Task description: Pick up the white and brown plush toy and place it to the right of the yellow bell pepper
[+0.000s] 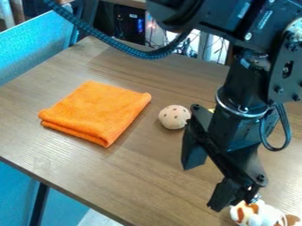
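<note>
Orange-and-white plush toy (266, 215) lies beside the black two-finger gripper (205, 186), toward the view's lower right, its fingers spread above a brown wood-grain table (135, 181)

A brown wood-grain table (147, 185) carries a folded orange cloth (96, 112), a round beige ball with dark spots (174, 117) and what looks like a white-and-orange plush toy (259, 215).

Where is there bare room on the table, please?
The table is bare between the orange cloth and the near edge, and beyond the cloth and spotted ball. It's crowded around the open gripper, between ball and plush toy.
</note>
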`<action>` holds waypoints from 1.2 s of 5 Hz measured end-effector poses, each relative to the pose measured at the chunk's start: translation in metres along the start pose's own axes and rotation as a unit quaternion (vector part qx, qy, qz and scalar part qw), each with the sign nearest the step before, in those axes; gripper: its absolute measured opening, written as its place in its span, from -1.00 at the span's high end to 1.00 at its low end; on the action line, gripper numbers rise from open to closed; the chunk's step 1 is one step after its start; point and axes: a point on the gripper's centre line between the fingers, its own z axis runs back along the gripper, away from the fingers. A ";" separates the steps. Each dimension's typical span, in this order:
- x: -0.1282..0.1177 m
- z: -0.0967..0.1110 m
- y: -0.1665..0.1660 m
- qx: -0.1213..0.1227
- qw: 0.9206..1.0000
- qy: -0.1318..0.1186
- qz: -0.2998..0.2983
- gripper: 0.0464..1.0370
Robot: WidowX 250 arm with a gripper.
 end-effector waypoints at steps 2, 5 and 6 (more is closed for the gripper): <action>0.006 -0.019 -0.002 -0.001 0.995 0.009 -0.100 -0.93; 0.046 -0.058 -0.013 -0.030 0.961 -0.014 -0.274 -0.93; 0.056 -0.067 -0.014 -0.046 0.959 -0.018 -0.278 -0.93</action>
